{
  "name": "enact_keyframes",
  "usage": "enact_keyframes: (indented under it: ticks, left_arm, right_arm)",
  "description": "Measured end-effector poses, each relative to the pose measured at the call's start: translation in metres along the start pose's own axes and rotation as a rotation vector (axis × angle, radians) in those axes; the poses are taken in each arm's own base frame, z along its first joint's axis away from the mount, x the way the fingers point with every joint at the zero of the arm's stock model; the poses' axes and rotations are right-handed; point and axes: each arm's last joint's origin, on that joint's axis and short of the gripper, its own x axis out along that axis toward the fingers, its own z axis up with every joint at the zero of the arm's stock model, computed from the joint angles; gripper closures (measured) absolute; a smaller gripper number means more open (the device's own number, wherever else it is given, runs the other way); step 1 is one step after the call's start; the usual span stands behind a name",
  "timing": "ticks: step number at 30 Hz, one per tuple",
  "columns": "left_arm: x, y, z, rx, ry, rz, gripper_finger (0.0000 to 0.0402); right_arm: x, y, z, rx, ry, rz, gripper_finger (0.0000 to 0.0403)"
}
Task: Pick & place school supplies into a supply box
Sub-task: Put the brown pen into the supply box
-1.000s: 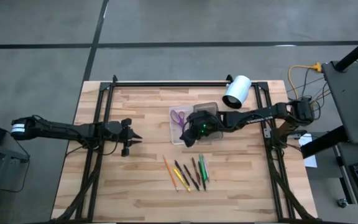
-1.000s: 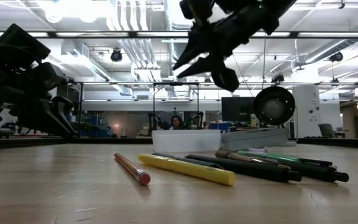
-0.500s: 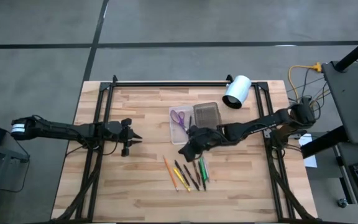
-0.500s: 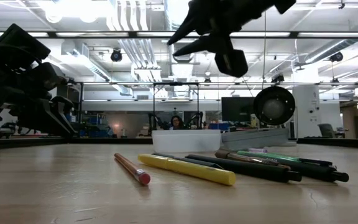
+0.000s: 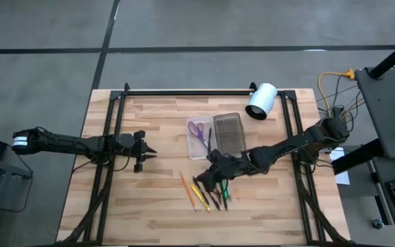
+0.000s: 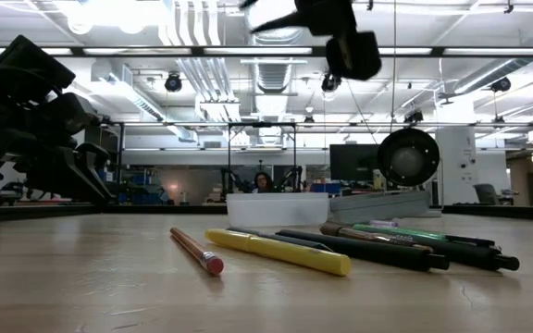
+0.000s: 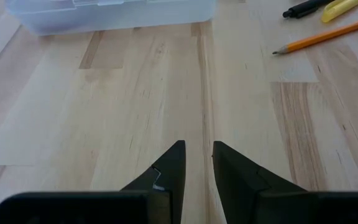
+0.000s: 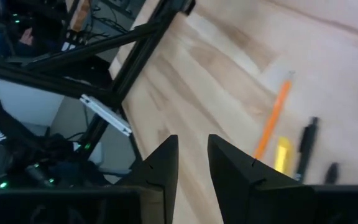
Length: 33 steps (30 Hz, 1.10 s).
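Note:
The pencils and pens lie side by side near the table's middle: orange pencil (image 5: 187, 191), yellow pen (image 5: 199, 195), dark pens (image 5: 214, 193), green pen (image 5: 224, 187). The supply box's whitish tray (image 5: 192, 145) holds the purple-handled scissors (image 5: 197, 129), and its grey ribbed lid half (image 5: 228, 134) lies open beside it. My right gripper (image 5: 202, 182) hangs slightly open in the air above the pens, touching nothing. Its wrist view looks down on the orange pencil (image 8: 272, 118). My left gripper (image 5: 153, 152) waits slightly open, low over the table's left half.
A white cylinder (image 5: 260, 101) lies at the far right corner, behind the box. Black frame rails (image 5: 108, 158) run along the table's left and right sides. Bare wood (image 7: 166, 93) stretches between my left gripper and the tray (image 7: 110, 12).
My right gripper has travelled from above the supply box toward the table's near edge and slightly left, ending above the row of pens. The pens, the box and my left arm have kept still.

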Motion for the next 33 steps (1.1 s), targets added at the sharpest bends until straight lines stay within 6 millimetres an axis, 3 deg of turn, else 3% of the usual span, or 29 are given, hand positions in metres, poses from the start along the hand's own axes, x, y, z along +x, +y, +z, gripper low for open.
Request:
enact_keyframes:
  ticks: [7,15,33]
  left_arm:
    - [0.0,0.0,0.0,0.0,0.0,0.0,0.0335]
    - [0.0,0.0,0.0,0.0,0.0,0.0,0.0335]
    - [0.0,0.0,0.0,0.0,0.0,0.0,0.0335]
  right_arm:
    - [0.017,0.019,-0.005,0.012,0.028,-0.015,0.0334]
    - [0.024,0.022,-0.007,0.083,0.128,-0.336,0.0327]
    - [0.048,-0.014,-0.016,0.203,0.348,-0.608,0.0334]
